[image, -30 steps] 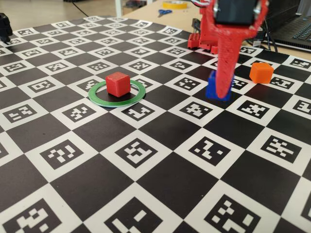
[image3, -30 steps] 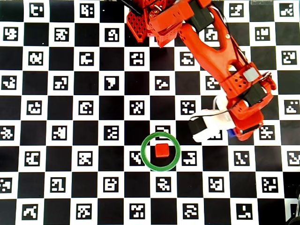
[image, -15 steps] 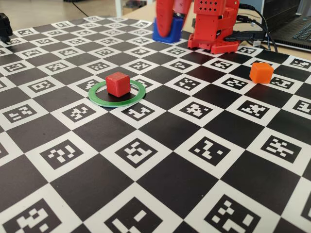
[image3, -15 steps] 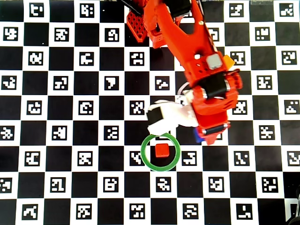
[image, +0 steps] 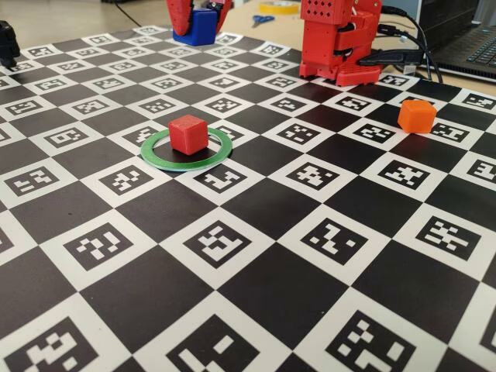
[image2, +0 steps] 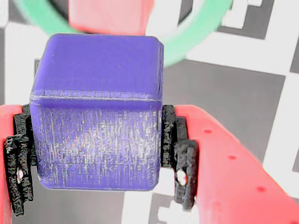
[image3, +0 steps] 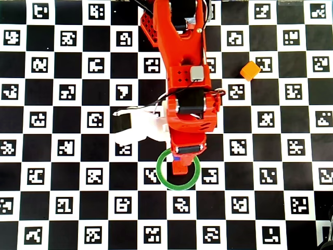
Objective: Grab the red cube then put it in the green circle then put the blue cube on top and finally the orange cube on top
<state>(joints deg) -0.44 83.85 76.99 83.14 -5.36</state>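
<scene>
The red cube (image: pixel 188 133) sits inside the green circle (image: pixel 159 160) on the checkered mat. My gripper (image: pixel 198 22) hangs high above the mat, shut on the blue cube (image: pixel 197 29). In the wrist view the blue cube (image2: pixel 98 112) fills the gap between the black pads (image2: pixel 180 158) of the gripper (image2: pixel 96 133), with the red cube (image2: pixel 110 16) and green circle (image2: pixel 198 39) below it. From overhead the gripper (image3: pixel 182 159) stands over the circle (image3: pixel 162 179) and covers only the back edge of the red cube (image3: pixel 180 169). The orange cube (image: pixel 417 116) lies apart on the right.
The arm's red base (image: pixel 341 39) stands at the back of the mat. A laptop (image: pixel 473 46) and cables lie behind it on the right. A white camera housing (image3: pixel 132 127) juts from the wrist to the left in the overhead view.
The gripper lifted the blue cube off the mat at the right and swung it left, until it hangs over the green circle and red cube.
</scene>
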